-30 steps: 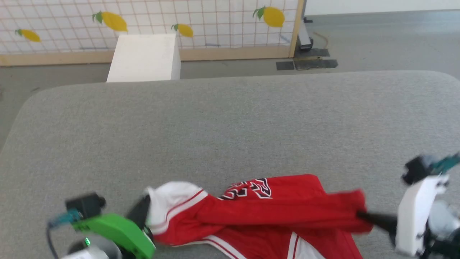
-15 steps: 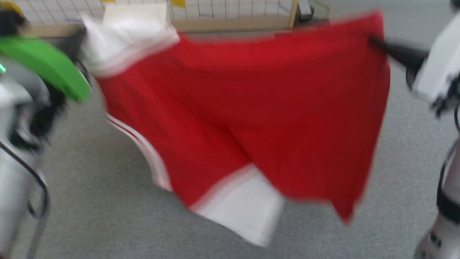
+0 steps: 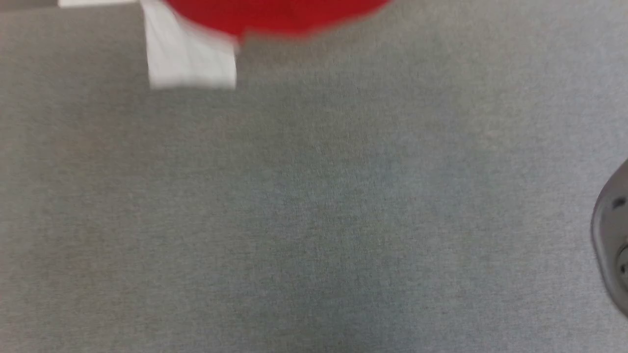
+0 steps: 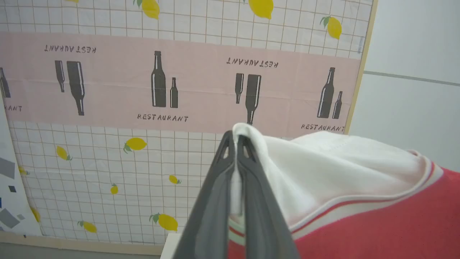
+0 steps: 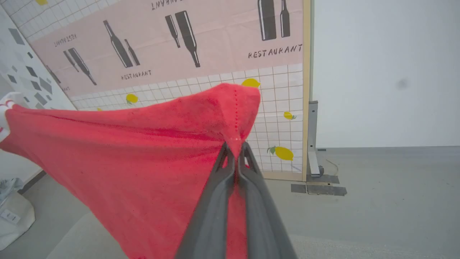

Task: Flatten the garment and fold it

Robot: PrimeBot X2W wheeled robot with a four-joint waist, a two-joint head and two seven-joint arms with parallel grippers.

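The garment, a red jersey with white lining and striped trim, hangs in the air between my two arms. In the head view its red lower edge [image 3: 274, 17] and a white flap [image 3: 191, 59] dangle at the top, blurred. My left gripper [image 4: 235, 144] is shut on the white-lined corner of the garment [image 4: 323, 169]. My right gripper [image 5: 235, 149] is shut on a red corner of the garment [image 5: 143, 144], and the cloth stretches away to the left of that view.
The grey padded table surface [image 3: 314, 206] lies below the hanging cloth. A rounded grey part of my body [image 3: 613, 235] shows at the right edge. A screen printed with lemons and bottles [image 4: 143, 90] stands beyond the table, with grey floor [image 5: 377, 180] to its right.
Both arms lifted the garment off the table and raised it high. Half a second ago it hung spread across the head view; now its bottom edge sits at the top. The camera tilted down.
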